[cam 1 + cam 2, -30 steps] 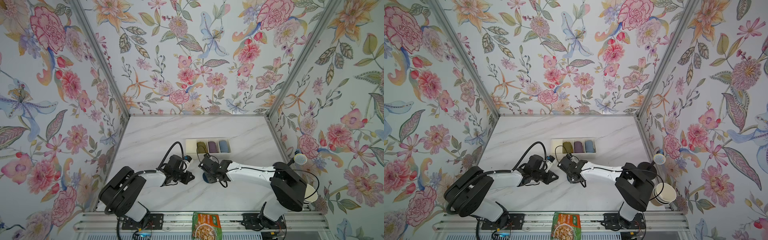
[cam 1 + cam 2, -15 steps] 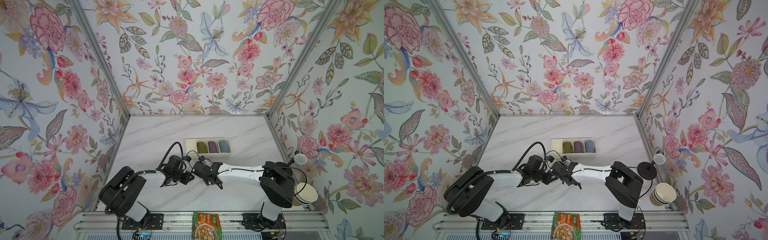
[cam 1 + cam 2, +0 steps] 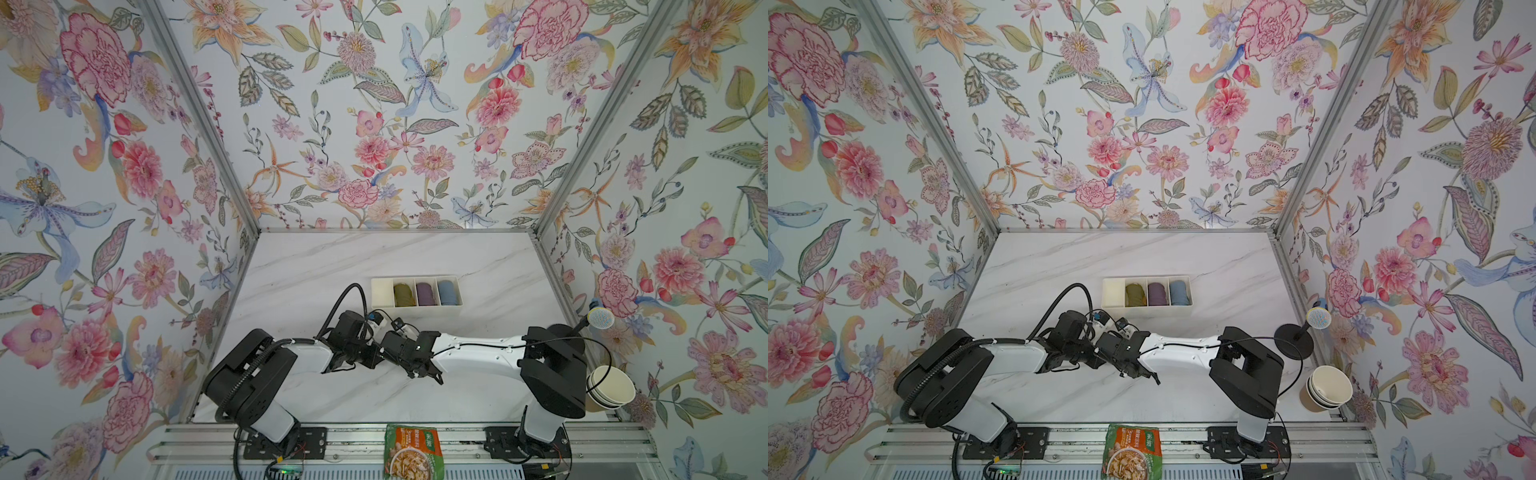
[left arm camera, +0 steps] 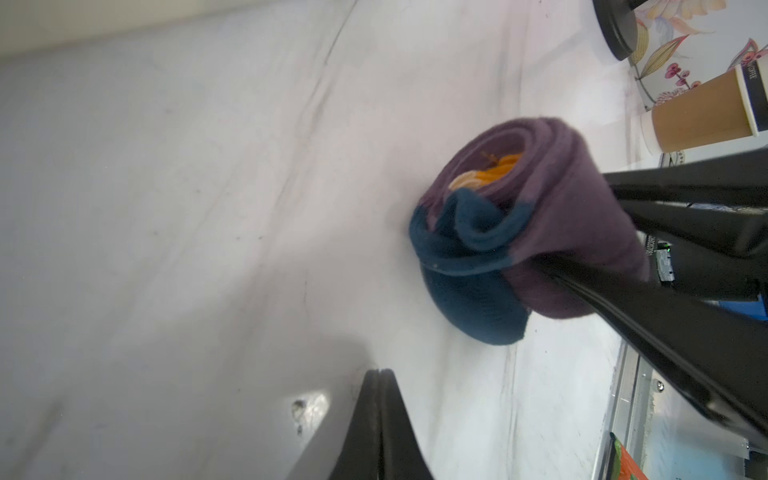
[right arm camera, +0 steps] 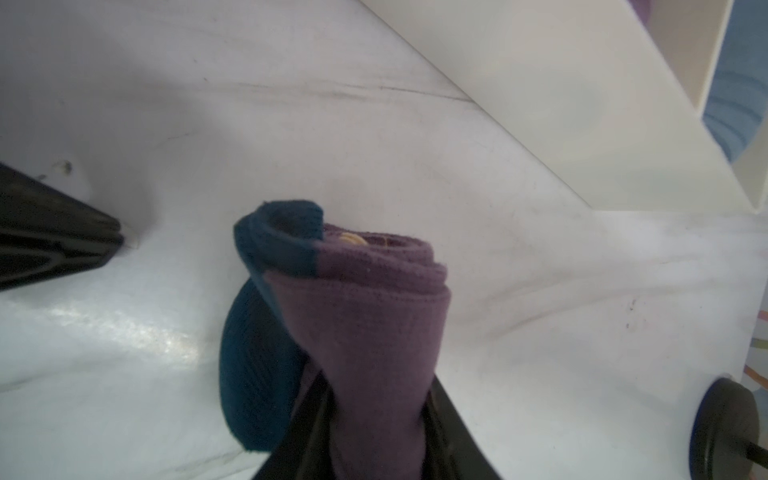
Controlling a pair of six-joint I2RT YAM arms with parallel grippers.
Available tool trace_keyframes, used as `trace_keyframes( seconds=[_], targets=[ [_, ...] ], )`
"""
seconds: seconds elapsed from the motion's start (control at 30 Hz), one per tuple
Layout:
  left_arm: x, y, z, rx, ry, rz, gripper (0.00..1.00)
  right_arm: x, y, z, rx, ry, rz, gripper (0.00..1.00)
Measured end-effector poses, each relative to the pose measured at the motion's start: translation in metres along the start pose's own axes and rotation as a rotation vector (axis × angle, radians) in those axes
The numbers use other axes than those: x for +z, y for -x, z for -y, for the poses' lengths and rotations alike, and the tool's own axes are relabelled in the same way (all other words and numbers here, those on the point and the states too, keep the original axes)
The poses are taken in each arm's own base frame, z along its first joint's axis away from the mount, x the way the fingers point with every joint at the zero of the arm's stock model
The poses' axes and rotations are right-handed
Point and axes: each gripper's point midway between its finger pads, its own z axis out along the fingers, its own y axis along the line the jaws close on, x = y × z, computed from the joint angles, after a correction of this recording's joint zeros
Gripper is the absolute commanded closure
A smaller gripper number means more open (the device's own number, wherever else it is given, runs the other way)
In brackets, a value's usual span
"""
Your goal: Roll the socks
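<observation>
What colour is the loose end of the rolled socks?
Dark teal-blue loose end on purple socks; clearest in the left wrist view.

The socks [image 4: 561, 232] are knitted cloth, finely ribbed, soft and matt, a little fuzzy at the edges. The tabletop [image 4: 187, 208] looks like white veined marble, smooth with a faint sheen. The divided tray [image 5: 561, 95] is smooth white plastic, matt. The paper cups [image 4: 702, 120] have matt brown sides. The left claw [image 4: 378, 378] looks like black matt plastic; the snack packet [image 3: 413, 453] — glossy film.
</observation>
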Motion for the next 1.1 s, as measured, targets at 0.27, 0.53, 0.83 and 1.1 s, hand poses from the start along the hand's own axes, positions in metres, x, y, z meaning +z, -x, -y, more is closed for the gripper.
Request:
trace_keyframes(
  seconds=[0.27, 0.53, 0.83, 1.1],
  targets=[
    [0.001, 0.006, 0.007, -0.005, -0.03, 0.024, 0.95, 0.002, 0.001, -0.002, -0.002, -0.008, -0.003, 0.74],
    [0.002, 0.006, 0.011, -0.022, -0.048, 0.035, 0.95, -0.002, 0.001, -0.007, -0.011, -0.011, 0.011, 0.73],
    [0.013, -0.004, 0.041, -0.015, -0.124, 0.011, 0.95, -0.002, 0.0, -0.006, -0.005, -0.019, 0.013, 0.73],
    [0.024, -0.018, 0.044, -0.038, -0.143, -0.01, 0.95, -0.004, 0.0, -0.008, -0.006, -0.023, 0.022, 0.73]
  ],
)
